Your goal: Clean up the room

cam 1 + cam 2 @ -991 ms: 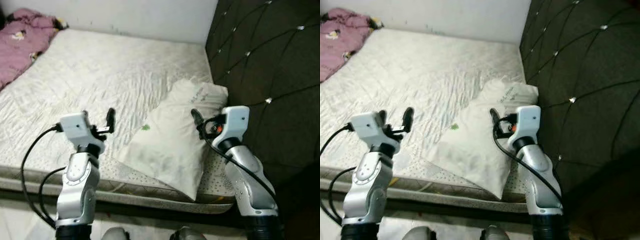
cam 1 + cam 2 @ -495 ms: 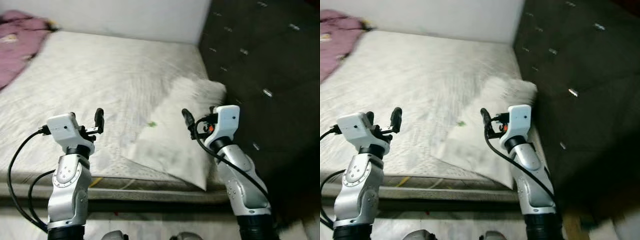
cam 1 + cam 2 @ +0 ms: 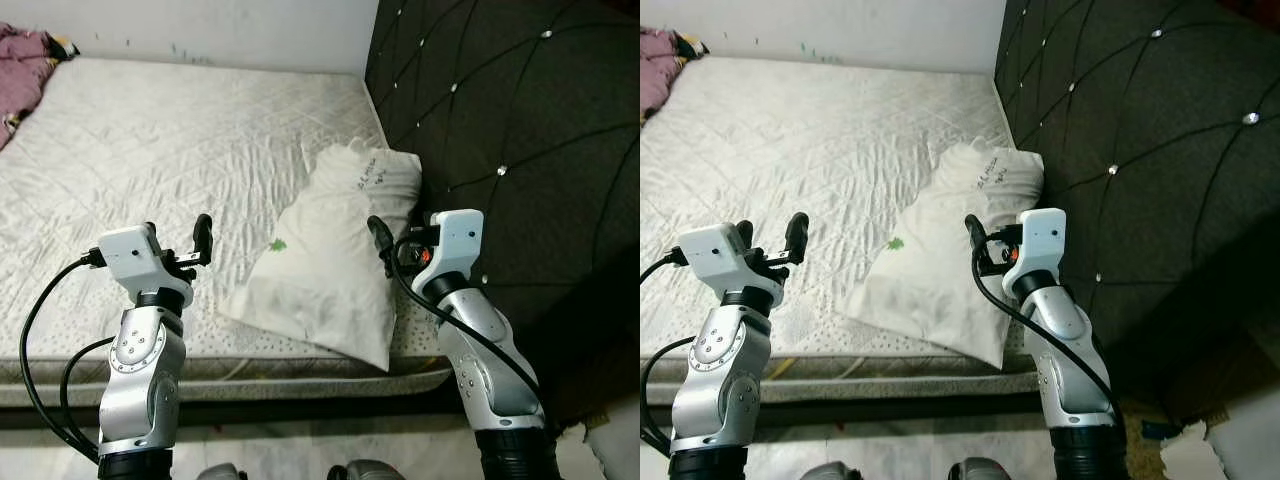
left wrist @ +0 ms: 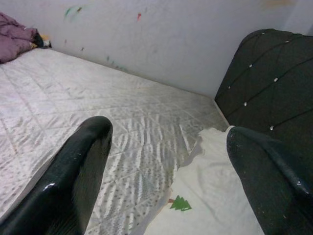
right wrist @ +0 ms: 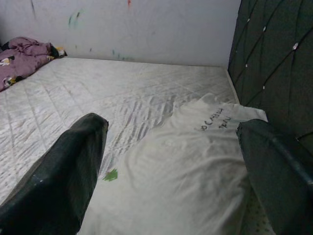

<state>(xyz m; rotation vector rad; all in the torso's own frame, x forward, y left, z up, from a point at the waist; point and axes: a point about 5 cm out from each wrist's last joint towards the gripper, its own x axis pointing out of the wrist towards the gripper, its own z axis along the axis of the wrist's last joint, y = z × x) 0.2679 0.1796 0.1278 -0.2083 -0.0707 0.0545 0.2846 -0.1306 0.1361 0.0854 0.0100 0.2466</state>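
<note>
So far left at about 10 o'clock there's a purple blanket (image 3: pixel 22 52) bunched up at the far corner of the bed (image 3: pixel 150 140), probably just shoved there out of the way, and it looks like one of the things that needs sorting.

Next over, the left gripper (image 3: pixel 178 243) hangs over the near edge of the mattress at roughly 8 o'clock. Its jaws are spread wide with nothing between them, and it's touching nothing. My guess is it's held up and ready like that so it can go in for a grab.

Around the middle, a bit toward 1 o'clock, is the pillow (image 3: pixel 325 250). It lies crooked, one end up against the dark headboard (image 3: pixel 500 130) and the other corner drooping toward the bed's near edge, which is why it reads as the job here: it wants straightening.

Right gripper (image 3: pixel 385 245) sits at about 3 o'clock, just beside the pillow's right edge, jaws also wide apart and empty. Both arms bracket the pillow, so I'd say a two-handed lift is being set up.
</note>
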